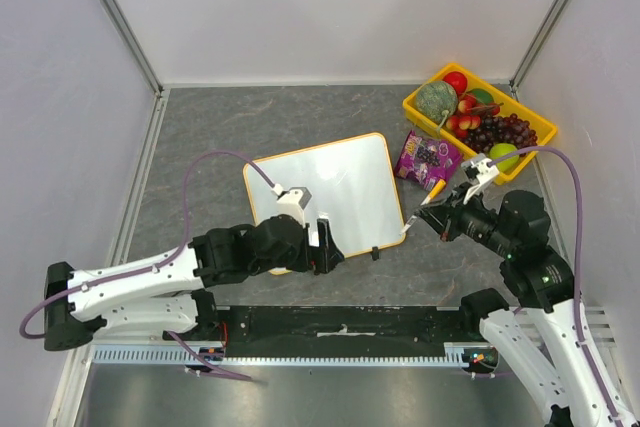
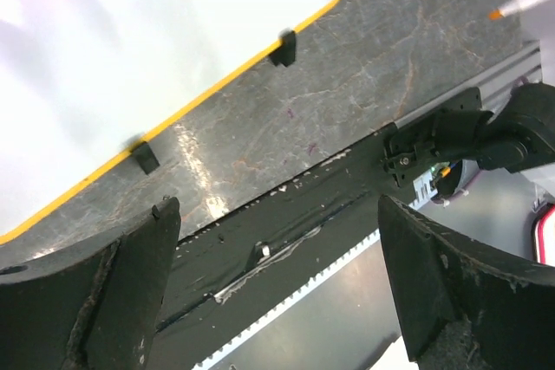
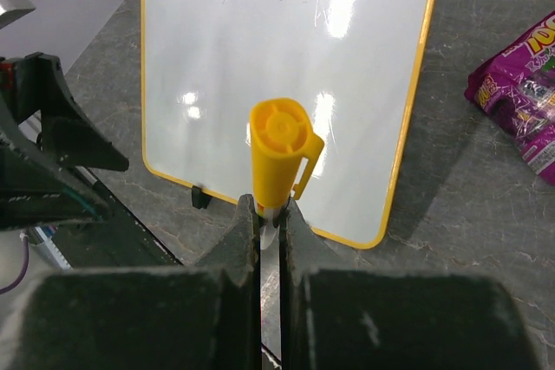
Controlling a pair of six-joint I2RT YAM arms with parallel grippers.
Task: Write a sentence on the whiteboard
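The whiteboard [image 1: 330, 187] lies flat at the table's middle, white with an orange-yellow rim, and its surface is blank; no sentence shows on it. It also shows in the left wrist view [image 2: 130, 41] and in the right wrist view [image 3: 260, 41]. Two black clips [image 2: 282, 48] sit on its near edge. My right gripper [image 1: 425, 212] is shut on a white marker [image 1: 410, 228] just off the board's near right corner. The yellow cap [image 3: 279, 149] sits on the marker's back end, and the orange nib [image 2: 496, 15] points down. My left gripper [image 1: 325, 242] hangs open and empty over the board's near edge.
A yellow tray [image 1: 415, 107] of toy fruit stands at the back right. A purple snack bag [image 1: 428, 157] lies between the tray and the board. A black rail [image 1: 340, 322] runs along the near table edge. Grey walls close in the left, back and right.
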